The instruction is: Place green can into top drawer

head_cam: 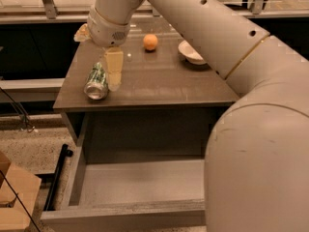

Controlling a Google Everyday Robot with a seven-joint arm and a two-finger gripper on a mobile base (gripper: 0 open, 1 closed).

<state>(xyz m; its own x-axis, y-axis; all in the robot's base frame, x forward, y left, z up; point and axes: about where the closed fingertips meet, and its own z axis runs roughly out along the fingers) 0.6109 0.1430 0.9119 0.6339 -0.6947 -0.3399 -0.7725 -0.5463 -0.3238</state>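
The green can (96, 81) lies on its side near the table's front left corner, one silver end facing me. My gripper (114, 71) hangs down from the wrist just to the right of the can, close beside it and low over the tabletop; I cannot tell if it touches the can. The top drawer (87, 166) is pulled out below the table's front edge, its grey inside bare. My arm fills the right side of the view and hides the drawer's right part.
An orange (150, 42) and a white bowl (190, 52) sit at the back of the grey table (169, 83). Another object (81, 33) shows at the back left, mostly behind my wrist. A cardboard box (12, 197) stands on the floor at the left.
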